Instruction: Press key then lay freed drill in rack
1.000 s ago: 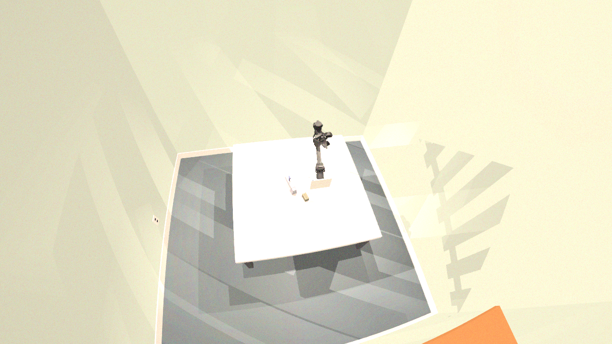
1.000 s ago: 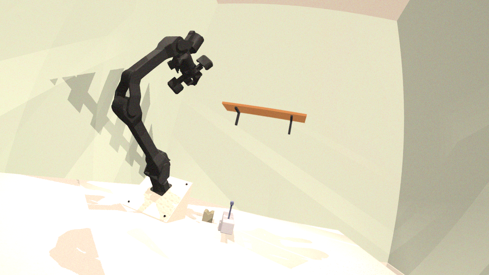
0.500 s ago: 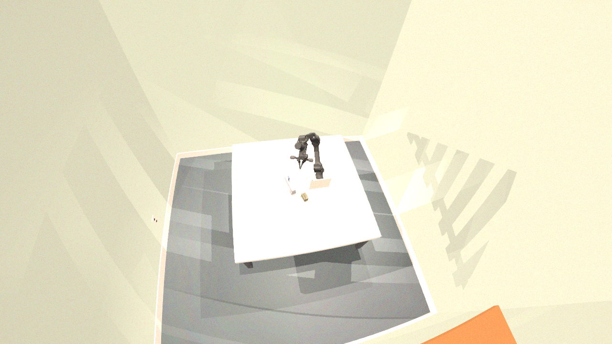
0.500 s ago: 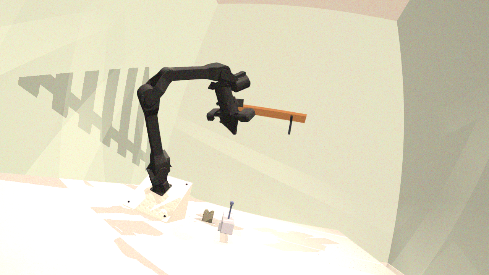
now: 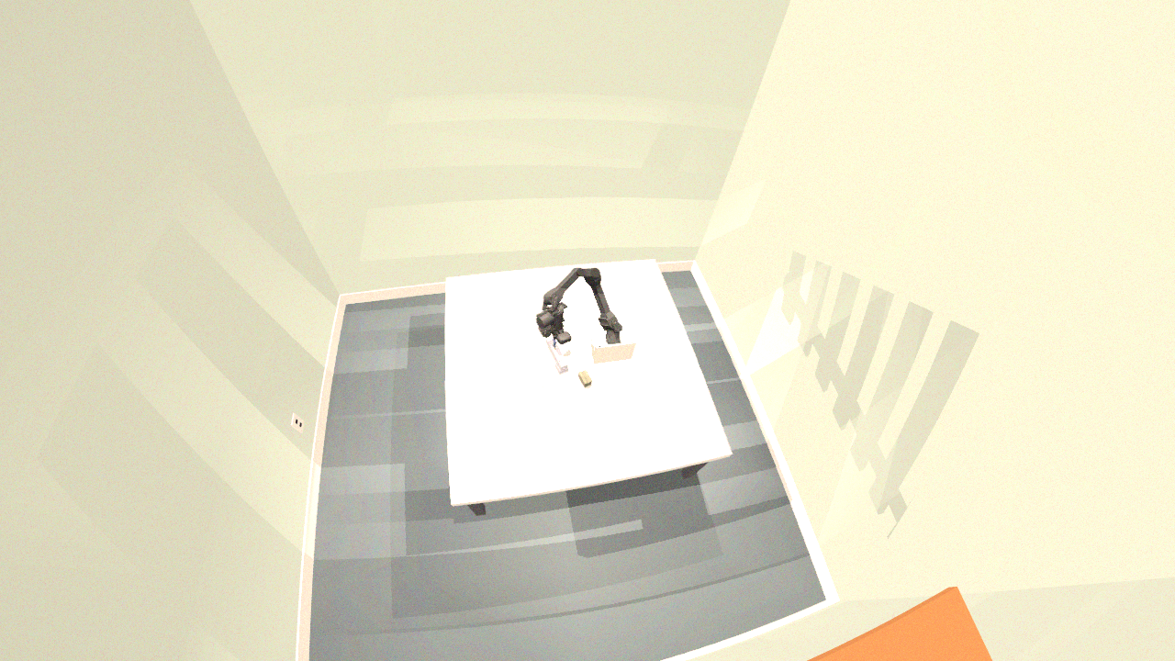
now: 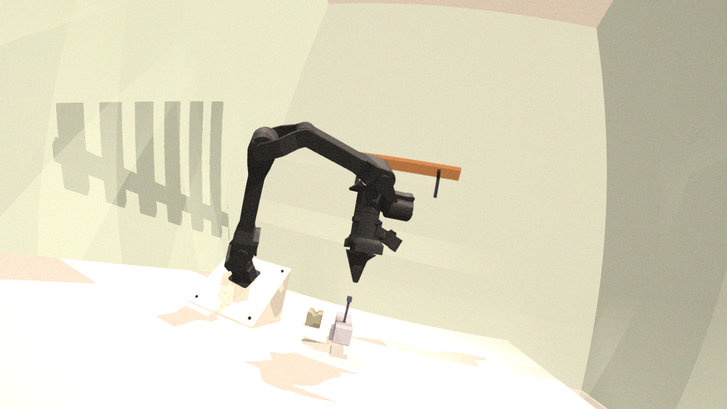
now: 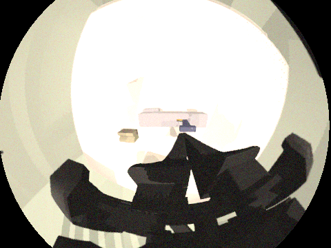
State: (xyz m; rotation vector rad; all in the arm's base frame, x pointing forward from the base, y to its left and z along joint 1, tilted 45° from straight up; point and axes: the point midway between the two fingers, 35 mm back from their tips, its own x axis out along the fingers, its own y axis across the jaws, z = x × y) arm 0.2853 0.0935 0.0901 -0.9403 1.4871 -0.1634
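My gripper (image 6: pixel 355 281) (image 7: pixel 182 135) is shut and empty, pointing down above the dark blue drill (image 6: pixel 347 310) (image 7: pixel 187 129), with a gap between. The drill stands upright in a long pale lilac block (image 5: pixel 561 367) (image 6: pixel 343 333) (image 7: pixel 152 120) on the table. A small orange-yellow piece (image 7: pixel 179 120) shows beside the drill in the wrist view; I cannot tell whether it is the key. The tan, V-notched rack (image 5: pixel 584 378) (image 6: pixel 313 320) (image 7: pixel 127 136) stands apart, beside the block. How the drill sits inside the block is hidden.
The arm's pale wedge-shaped base (image 5: pixel 613 353) (image 6: pixel 269 302) stands on the white table (image 5: pixel 525 443) (image 6: pixel 126 355), near the rack. An orange shelf (image 5: pixel 912 632) (image 6: pixel 421 166) hangs on a wall, away from the table.
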